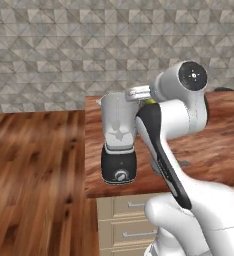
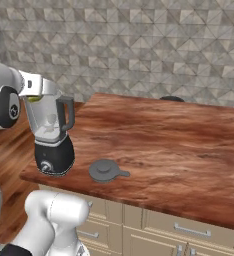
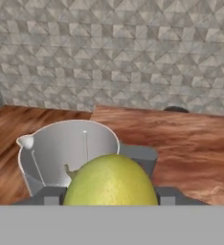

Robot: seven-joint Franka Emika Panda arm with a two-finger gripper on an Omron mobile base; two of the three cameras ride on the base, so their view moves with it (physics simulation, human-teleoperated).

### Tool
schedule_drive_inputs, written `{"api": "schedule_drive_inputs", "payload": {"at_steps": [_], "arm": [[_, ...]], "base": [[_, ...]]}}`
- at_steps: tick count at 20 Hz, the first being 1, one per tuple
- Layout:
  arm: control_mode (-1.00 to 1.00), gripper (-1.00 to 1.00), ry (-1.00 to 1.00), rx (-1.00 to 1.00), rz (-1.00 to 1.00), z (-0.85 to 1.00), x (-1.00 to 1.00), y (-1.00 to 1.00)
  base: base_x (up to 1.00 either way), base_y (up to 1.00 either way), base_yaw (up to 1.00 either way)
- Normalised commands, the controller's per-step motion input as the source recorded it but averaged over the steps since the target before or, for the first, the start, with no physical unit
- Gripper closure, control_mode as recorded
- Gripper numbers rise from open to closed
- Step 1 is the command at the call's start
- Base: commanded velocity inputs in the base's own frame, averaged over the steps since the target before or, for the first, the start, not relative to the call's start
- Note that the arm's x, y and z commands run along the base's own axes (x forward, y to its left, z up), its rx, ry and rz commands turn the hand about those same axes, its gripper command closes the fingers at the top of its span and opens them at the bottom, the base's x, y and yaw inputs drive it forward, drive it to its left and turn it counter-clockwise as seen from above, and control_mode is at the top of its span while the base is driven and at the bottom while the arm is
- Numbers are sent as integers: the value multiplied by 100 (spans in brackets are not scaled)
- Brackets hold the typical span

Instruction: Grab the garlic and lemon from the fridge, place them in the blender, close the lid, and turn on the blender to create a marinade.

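— Where does the blender (image 2: 53,135) stand?
— On the tabletop (image 2: 179,145), at its front corner nearest the arm.
— And the lid (image 2: 106,170)?
— Flat on the tabletop just right of the blender, apart from it.
— The lemon (image 3: 110,182)?
— Between the claw's (image 3: 109,200) tips, beside the rim of the blender's open jar.

Yellow-green lemon (image 3: 110,181) beside the rim of the open clear blender (image 2: 53,135); dark lid (image 2: 106,170) flat beside its base.
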Motion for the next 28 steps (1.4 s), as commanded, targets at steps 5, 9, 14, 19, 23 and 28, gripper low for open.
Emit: {"api": "schedule_drive_inputs", "payload": {"at_steps": [5, 9, 14, 19, 23, 28], "arm": [[-100, 100, 2, 0, 5, 8, 57, 15], [-100, 100, 2, 0, 10, -27, 51, 12], [-100, 100, 5, 0, 9, -50, 46, 18], [-100, 100, 10, 0, 7, -44, 55, 23], [-100, 100, 12, 0, 2, -17, 62, 19], [-100, 100, 10, 0, 0, -19, 58, 28]], "base": [[0, 0, 0], [0, 0, 0], [0, 0, 0], [0, 0, 0], [0, 0, 0], [0, 0, 0]]}}
